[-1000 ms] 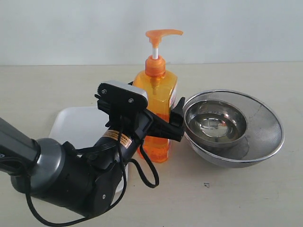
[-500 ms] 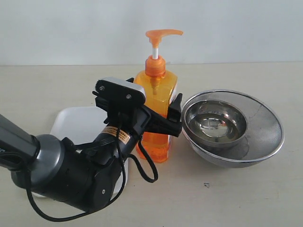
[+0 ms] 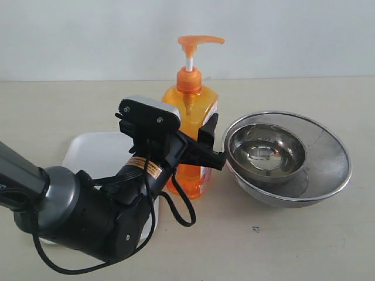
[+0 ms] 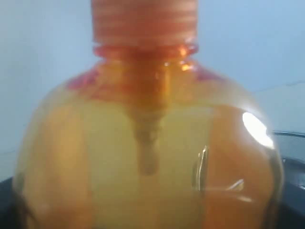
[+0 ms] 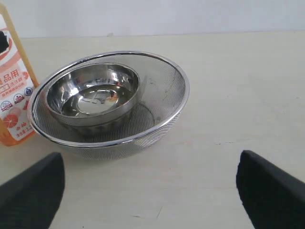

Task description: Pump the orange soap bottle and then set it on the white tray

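Observation:
The orange soap bottle (image 3: 190,111) stands upright on the table with its pump head raised, between the white tray (image 3: 94,152) and the steel bowls. My left gripper (image 3: 190,140) reaches in from the tray side and is shut on the bottle's body. One black finger (image 3: 209,132) presses its right side, and the other is hidden behind the gripper's own body. The bottle (image 4: 152,157) fills the left wrist view, blurred and very close. My right gripper (image 5: 152,191) stands open over bare table, with the bottle's labelled side (image 5: 14,95) far off at the edge of that view.
A small steel bowl (image 3: 266,146) sits inside a wide mesh steel bowl (image 3: 328,158), right beside the bottle; they also show as the bowl (image 5: 93,93) and the mesh bowl (image 5: 167,95). My left arm covers part of the tray.
My left gripper's fingers have closed in onto the bottle's sides. The bottle has shifted slightly to the left. The right gripper has stayed open.

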Controlling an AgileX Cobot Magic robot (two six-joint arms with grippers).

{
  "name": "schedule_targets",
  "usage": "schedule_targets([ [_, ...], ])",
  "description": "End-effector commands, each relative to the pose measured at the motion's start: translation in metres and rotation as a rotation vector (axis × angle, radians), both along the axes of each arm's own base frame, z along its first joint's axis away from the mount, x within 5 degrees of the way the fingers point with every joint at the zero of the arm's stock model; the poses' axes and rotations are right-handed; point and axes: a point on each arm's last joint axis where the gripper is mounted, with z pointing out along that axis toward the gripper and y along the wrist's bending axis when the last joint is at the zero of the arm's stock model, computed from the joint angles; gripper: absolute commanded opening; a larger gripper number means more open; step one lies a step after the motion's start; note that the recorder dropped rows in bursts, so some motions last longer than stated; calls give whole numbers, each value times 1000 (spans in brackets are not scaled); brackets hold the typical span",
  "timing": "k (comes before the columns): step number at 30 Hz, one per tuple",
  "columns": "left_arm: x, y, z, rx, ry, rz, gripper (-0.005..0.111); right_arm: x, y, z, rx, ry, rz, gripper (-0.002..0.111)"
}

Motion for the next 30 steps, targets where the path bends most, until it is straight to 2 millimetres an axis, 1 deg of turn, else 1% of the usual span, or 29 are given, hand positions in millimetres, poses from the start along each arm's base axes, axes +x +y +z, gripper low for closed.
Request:
schedule_targets([
  [1,-1,-5,3,14,-34,-57,5,0,0,1,0,-11,-6,88],
  [4,-4,-9,3,35,-55,-108,5,0,0,1,0,-11,-6,88],
  [12,-3,-8,7,77,-85,-97,5,0,0,1,0,-13,-6,88],
  [15,-3,-8,14,82,-107,-95,5,0,0,1,0,-13,-6,88],
  [22,-5,-5,38,117,-181,-80,5,0,0,1,0,-13,-6,88],
  [26,-4,-3,44,132,-173,-60,5,0,0,1,0,-13,-6,88],
  [30,-4,-2,46,200,-193,-55,5,0,0,1,0,-13,-6,88],
])
